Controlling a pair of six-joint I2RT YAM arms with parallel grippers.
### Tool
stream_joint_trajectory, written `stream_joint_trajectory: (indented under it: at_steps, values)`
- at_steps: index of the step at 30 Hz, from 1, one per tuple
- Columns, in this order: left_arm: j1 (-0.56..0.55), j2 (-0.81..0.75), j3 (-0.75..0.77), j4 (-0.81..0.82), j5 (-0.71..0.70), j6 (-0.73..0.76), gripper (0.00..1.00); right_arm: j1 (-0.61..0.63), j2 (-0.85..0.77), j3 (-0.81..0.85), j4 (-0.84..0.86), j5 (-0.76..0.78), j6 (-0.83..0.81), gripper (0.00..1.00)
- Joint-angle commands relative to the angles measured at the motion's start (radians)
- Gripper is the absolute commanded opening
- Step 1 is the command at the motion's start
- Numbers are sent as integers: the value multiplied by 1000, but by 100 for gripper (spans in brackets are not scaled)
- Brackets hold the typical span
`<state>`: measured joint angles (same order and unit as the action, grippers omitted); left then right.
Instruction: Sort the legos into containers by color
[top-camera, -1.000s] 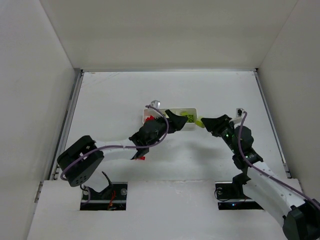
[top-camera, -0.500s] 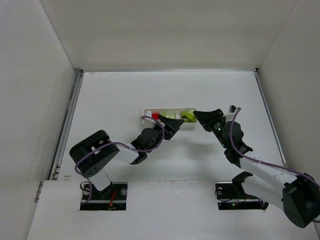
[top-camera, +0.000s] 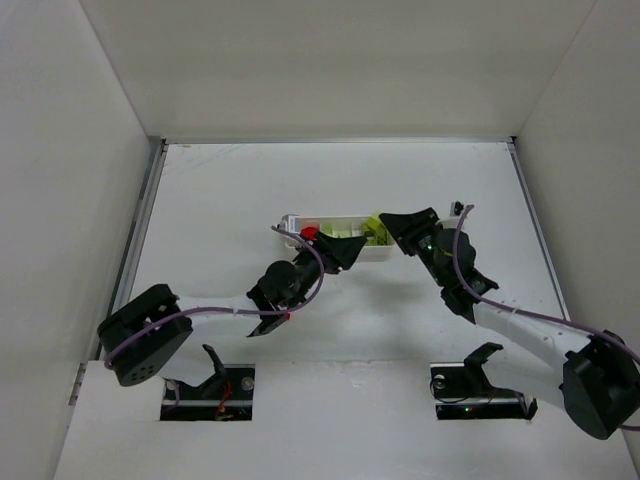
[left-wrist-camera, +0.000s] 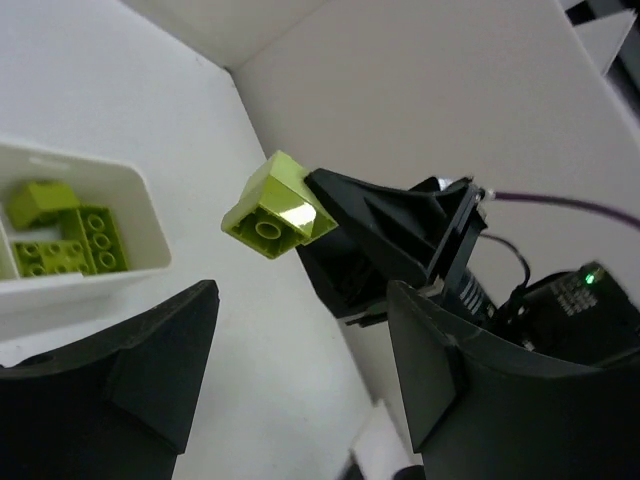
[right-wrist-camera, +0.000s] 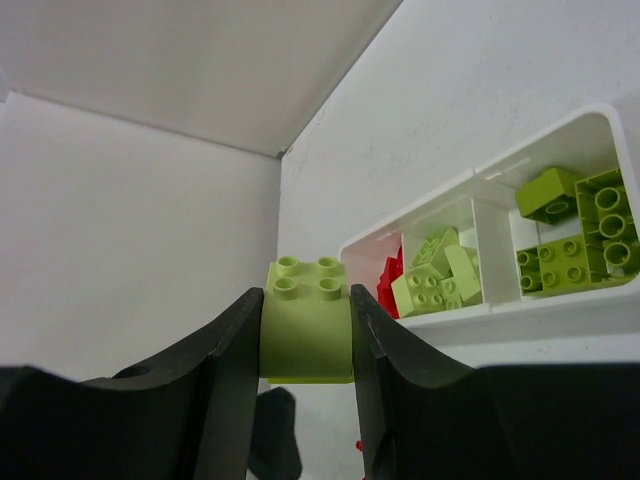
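Observation:
The white tray (top-camera: 296, 221) lies mid-table with three compartments. In the right wrist view, red legos (right-wrist-camera: 389, 276) fill its left one, pale yellow-green legos (right-wrist-camera: 436, 277) the middle one, and darker yellow-green legos (right-wrist-camera: 571, 232) the right one. My right gripper (top-camera: 388, 226) (right-wrist-camera: 306, 296) is shut on a yellow-green lego (right-wrist-camera: 306, 345) (top-camera: 374, 229) and holds it in the air over the tray's right end. My left gripper (top-camera: 343, 251) (left-wrist-camera: 300, 330) is open and empty just in front of the tray, facing the held lego (left-wrist-camera: 277, 205).
A small red lego (top-camera: 285, 316) lies on the table beside the left arm's forearm. White walls enclose the table on three sides. The tray's right compartment (left-wrist-camera: 140, 215) shows at the left of the left wrist view.
My right gripper has carried the yellow-green lego leftward, from beside the tray's right end to over it. My left arm has shifted, its gripper staying in front of the tray.

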<state>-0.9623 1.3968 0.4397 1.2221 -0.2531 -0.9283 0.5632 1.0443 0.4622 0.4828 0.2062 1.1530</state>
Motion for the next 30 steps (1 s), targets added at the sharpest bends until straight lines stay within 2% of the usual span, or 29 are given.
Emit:
stream_joint_trajectory:
  at_steps: [1,4,7,15,21,28,30]
  values:
    - [-61,-94,36,-119,-112,407,66,7,25,124,-133,-11,-15,35]
    - [-123,-99,51,-150,-182,618,68,7,57,159,-170,-43,-15,34]
    - [-144,-79,53,-130,-198,715,68,7,80,171,-165,-76,-10,33]
    - [-128,-18,94,-63,-207,813,68,7,102,162,-121,-168,16,33]
    - [-129,53,136,-10,-196,824,66,10,106,130,-67,-203,43,32]
    - [-123,91,174,-16,-213,821,53,11,79,89,-24,-209,56,32]
    - [-118,97,182,-18,-212,822,46,11,76,85,-20,-214,59,32]
